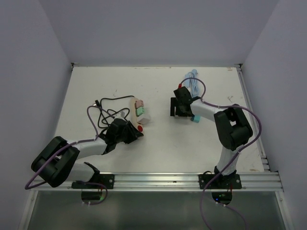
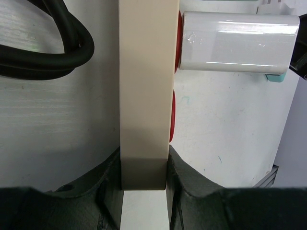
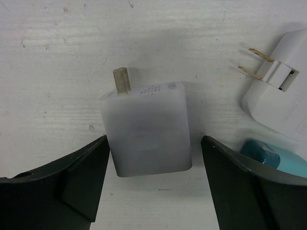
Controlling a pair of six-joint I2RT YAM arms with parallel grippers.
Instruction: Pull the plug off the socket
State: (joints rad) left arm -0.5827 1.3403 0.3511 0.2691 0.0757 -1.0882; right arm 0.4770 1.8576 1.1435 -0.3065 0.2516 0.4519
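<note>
white table [image 1: 201,143]: left gripper [image 1: 129,131] clamps the power strip [image 2: 144,72]; right gripper [image 1: 180,112] gapes around a freed plug [image 3: 146,134]; seated plugs [image 1: 140,110] likely next.

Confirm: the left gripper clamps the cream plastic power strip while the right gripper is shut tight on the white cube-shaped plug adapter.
Not quite. The right gripper is open: the right wrist view shows a gap between one jaw and the white cube-shaped plug adapter. The left gripper does clamp the cream plastic power strip.
</note>
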